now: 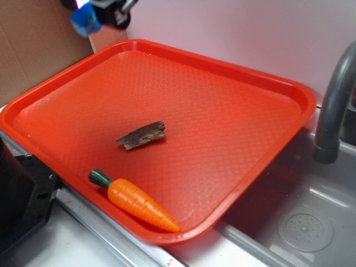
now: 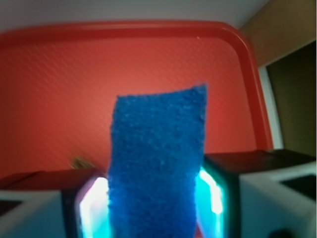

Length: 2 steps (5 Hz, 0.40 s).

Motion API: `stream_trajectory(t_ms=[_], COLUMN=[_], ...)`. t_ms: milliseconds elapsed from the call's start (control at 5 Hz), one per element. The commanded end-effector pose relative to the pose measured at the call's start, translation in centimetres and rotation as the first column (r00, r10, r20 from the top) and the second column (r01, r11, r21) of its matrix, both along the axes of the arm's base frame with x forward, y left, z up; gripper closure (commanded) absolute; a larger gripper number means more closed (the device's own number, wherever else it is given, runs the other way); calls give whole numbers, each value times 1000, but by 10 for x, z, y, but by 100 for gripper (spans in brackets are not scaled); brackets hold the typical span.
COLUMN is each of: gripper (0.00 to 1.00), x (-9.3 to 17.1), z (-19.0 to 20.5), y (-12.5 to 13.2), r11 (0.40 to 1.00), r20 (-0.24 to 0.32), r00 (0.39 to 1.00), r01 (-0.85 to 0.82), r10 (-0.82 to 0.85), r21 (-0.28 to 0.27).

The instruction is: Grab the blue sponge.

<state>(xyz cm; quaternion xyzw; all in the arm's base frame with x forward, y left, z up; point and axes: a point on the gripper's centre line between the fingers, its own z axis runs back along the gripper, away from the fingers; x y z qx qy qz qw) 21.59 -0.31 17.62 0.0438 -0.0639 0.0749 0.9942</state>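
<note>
Both fingers of the gripper (image 2: 156, 198) clamp the blue sponge (image 2: 157, 163), high above the tray's (image 1: 167, 53) far-left corner; maintain firm, steady pressure.

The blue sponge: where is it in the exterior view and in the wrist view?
Exterior: the blue sponge is at the top left, lifted above the tray's far corner, in the pincer.
Wrist: it fills the centre foreground, clamped between the two fingers.
Shared landmark: the red tray, below the sponge in both.
</note>
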Motion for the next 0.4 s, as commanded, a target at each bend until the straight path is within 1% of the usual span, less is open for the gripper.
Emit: stream_trajectory(t_ms=[0, 200], gripper=[100, 100], x=[-8, -11], z=[26, 20], y=[13, 11], r11=[997, 997], r20=[42, 19], r00=[997, 998], r01=[-59, -63], r10=[61, 63], r21=[-47, -39])
